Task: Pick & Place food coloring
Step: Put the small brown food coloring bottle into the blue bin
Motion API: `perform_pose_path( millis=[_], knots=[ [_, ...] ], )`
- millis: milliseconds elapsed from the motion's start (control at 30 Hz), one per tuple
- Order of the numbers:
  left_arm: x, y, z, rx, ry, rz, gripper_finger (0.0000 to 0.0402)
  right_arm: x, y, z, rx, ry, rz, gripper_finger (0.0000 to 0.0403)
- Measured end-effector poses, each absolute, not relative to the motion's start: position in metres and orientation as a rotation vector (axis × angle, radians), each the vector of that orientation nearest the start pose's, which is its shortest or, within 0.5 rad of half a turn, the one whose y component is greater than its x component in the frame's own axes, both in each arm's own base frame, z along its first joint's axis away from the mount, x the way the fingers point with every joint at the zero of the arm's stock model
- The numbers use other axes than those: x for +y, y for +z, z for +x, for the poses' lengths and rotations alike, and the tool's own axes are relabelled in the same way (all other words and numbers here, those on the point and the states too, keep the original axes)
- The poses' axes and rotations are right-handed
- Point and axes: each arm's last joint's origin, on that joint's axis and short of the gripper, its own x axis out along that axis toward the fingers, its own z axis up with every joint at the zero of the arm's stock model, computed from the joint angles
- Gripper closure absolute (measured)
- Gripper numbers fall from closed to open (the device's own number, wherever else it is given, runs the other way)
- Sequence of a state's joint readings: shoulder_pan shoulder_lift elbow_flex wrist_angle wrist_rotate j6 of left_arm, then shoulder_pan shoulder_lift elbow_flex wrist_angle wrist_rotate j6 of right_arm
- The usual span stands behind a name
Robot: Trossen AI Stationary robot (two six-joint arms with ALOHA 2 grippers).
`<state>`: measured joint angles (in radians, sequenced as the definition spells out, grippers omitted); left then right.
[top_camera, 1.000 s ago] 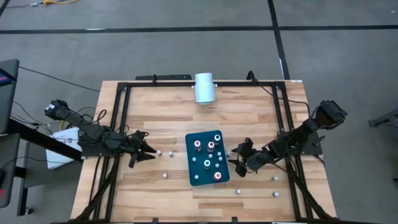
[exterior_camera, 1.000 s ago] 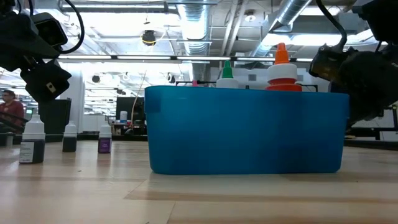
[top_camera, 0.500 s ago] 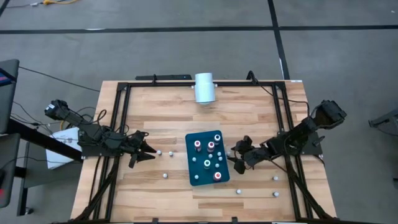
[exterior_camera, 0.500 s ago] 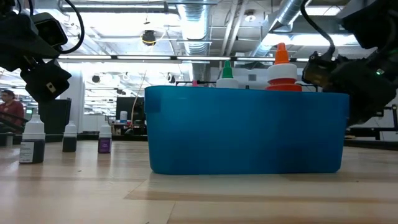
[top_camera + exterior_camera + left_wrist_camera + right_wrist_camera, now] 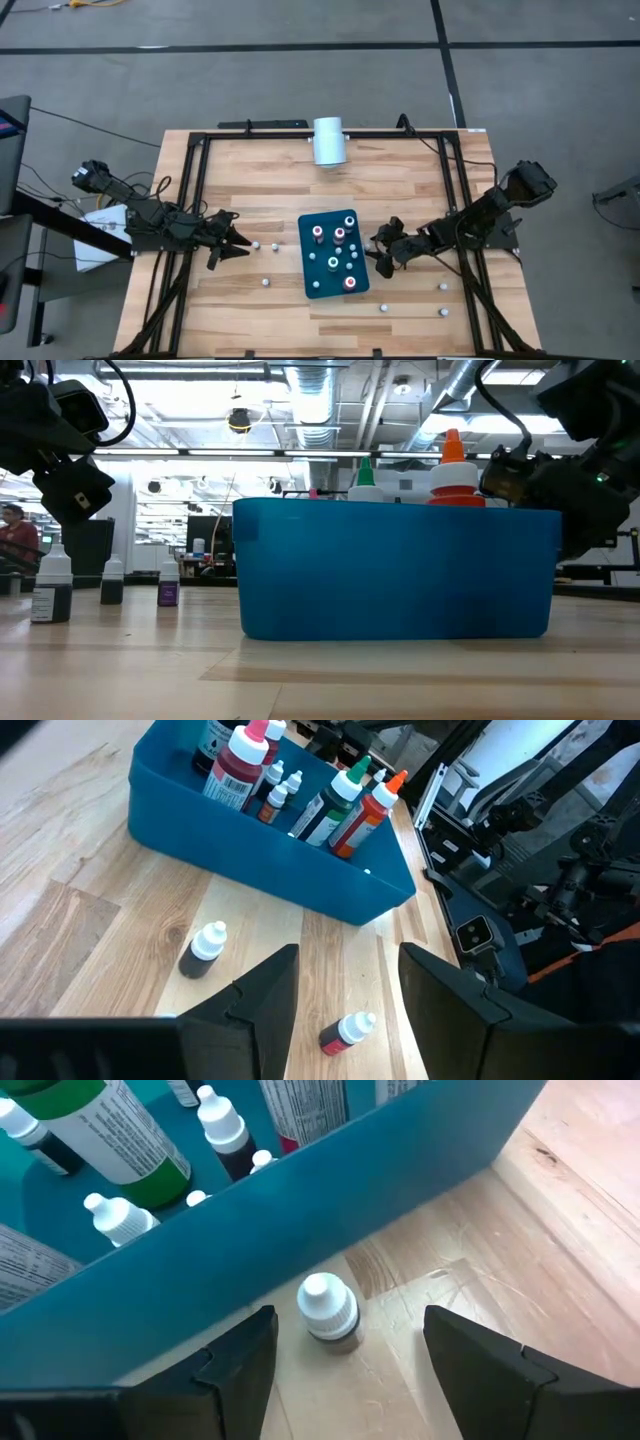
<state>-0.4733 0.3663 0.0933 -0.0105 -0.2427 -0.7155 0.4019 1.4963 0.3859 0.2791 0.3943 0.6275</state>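
Right gripper (image 5: 345,1345), fingers spread, flanks an upright food coloring bottle (image 5: 328,1311) beside the tray (image 5: 300,1210).

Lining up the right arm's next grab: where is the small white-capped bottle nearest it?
The small bottle stands upright on the table just outside the teal tray, between the open right gripper fingers.
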Motion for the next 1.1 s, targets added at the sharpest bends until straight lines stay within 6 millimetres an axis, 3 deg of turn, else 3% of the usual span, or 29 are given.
perform_pose_path(
  millis=[533,933,1100],
  knots=[
    [-0.0474,0.1628,0.1079,0.335,-0.123,-0.609,0.0236,0.075,0.106,0.2163,0.706,-0.233,0.286,0.0239],
    [-0.0474,0.1628,0.1079,0.335,-0.123,-0.609,0.0236,0.0751,0.1062,0.2165,0.702,-0.233,0.287,0.0332],
    [-0.0475,0.1629,0.1079,0.335,-0.123,-0.61,0.0236,0.075,0.1063,0.2166,0.7,-0.235,0.289,0.0343]
  ],
)
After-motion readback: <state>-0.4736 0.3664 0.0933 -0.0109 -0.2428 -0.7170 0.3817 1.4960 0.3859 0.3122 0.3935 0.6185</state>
